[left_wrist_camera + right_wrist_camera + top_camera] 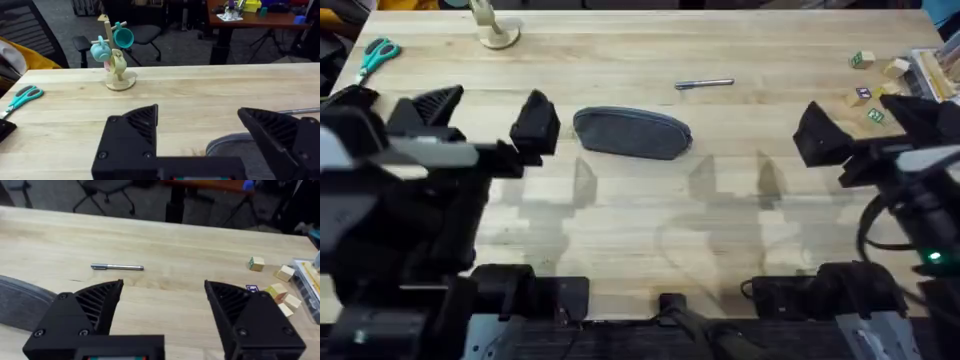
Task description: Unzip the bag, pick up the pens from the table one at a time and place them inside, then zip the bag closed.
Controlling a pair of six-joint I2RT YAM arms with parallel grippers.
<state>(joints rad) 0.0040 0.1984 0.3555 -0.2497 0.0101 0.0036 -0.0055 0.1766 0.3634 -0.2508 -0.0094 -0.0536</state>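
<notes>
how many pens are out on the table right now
1. A silver pen lies flat on the table, just beyond the grey pouch and apart from it. Others could be hidden behind the arms.

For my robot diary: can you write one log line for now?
bag: zipped, on table | pen: beyond bag | left gripper: open | right gripper: open

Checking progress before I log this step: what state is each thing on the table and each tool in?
Bag: zipped shut, flat on the table.
Pen: on the table, beyond the bag, apart from it.
Scissors: closed, at the far left.
Left tool: open, empty.
Right tool: open, empty.
</notes>
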